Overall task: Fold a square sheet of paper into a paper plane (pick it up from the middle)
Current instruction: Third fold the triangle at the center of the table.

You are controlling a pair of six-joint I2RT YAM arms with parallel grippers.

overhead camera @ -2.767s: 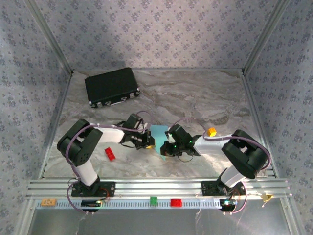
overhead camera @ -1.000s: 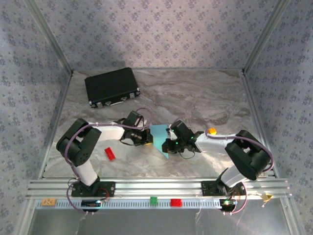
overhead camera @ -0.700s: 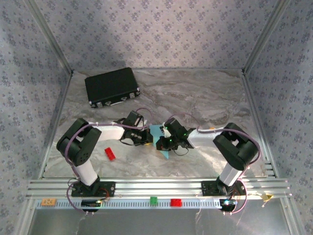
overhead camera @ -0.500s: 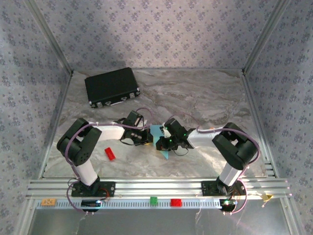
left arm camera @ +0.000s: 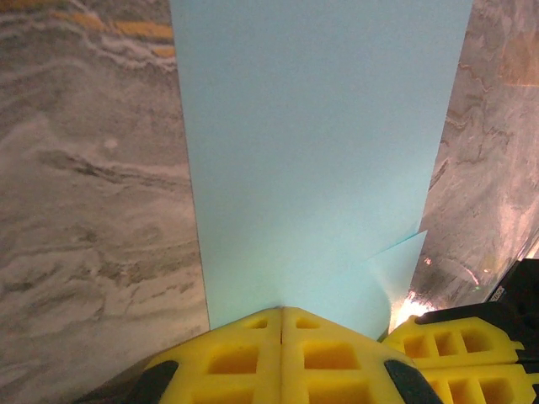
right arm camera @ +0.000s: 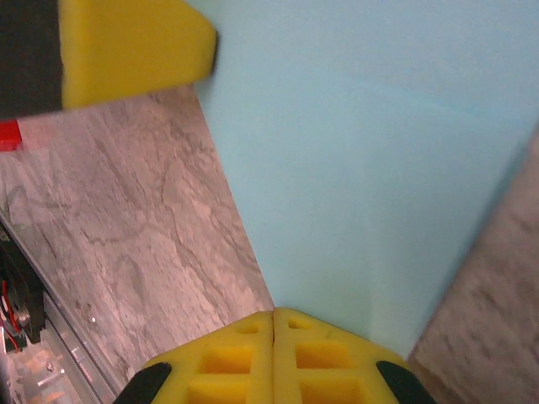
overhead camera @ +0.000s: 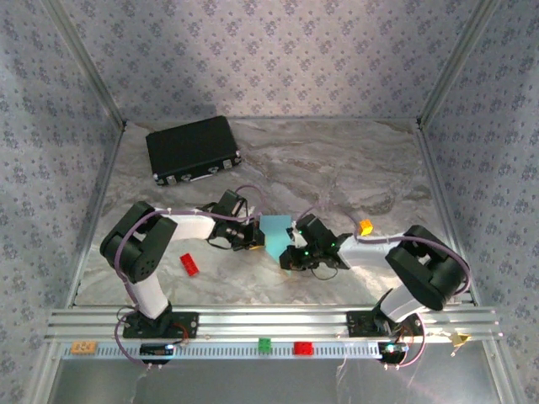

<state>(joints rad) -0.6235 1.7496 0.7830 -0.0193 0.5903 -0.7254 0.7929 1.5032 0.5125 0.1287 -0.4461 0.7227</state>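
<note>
Fingers (left arm camera: 240, 360) of the left gripper (overhead camera: 250, 239) and the right gripper (overhead camera: 292, 252) were clamped on opposite edges of the square sheet of paper (overhead camera: 274, 233), near the middle of the bench (overhead camera: 354, 168). It looked thin, light and floppy, likely to crease, so pinching the edges seemed safest.

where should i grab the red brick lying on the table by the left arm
Pinch the red brick across its two long sides, coming straight down from above: it lies flat on the table, long and narrow, with bare surface on both sides.
</note>
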